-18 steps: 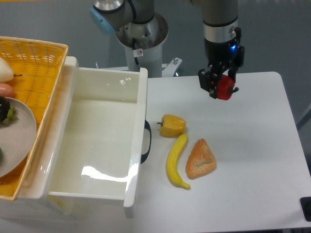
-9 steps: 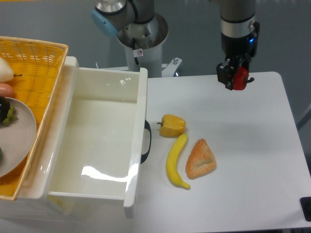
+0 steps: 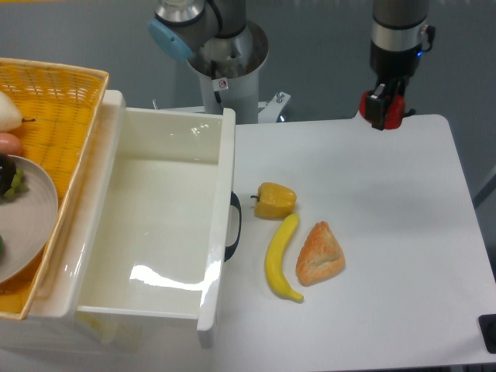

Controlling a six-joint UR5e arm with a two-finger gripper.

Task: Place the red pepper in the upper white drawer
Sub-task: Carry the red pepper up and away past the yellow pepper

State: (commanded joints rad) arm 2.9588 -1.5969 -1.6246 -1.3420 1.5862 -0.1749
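Above the counter's far right corner, the red pepper [image 3: 390, 108] was clamped in the end effector [image 3: 385, 107] — a steady carry into the upper white drawer [image 3: 159, 225] was called for.

Below my gripper [image 3: 385, 111] and stretching out to its left lies a white table [image 3: 403, 232] with rounded corners, smooth and evenly lit, with only soft shadows on it. Behind my gripper the backdrop is a plain blue-grey surface [image 3: 310, 46], perhaps a wall or the floor; I cannot tell which from this angle. Far below and to the right of my gripper, a small dark object [image 3: 489, 332] pokes in at the frame's edge, too cropped for me to identify.
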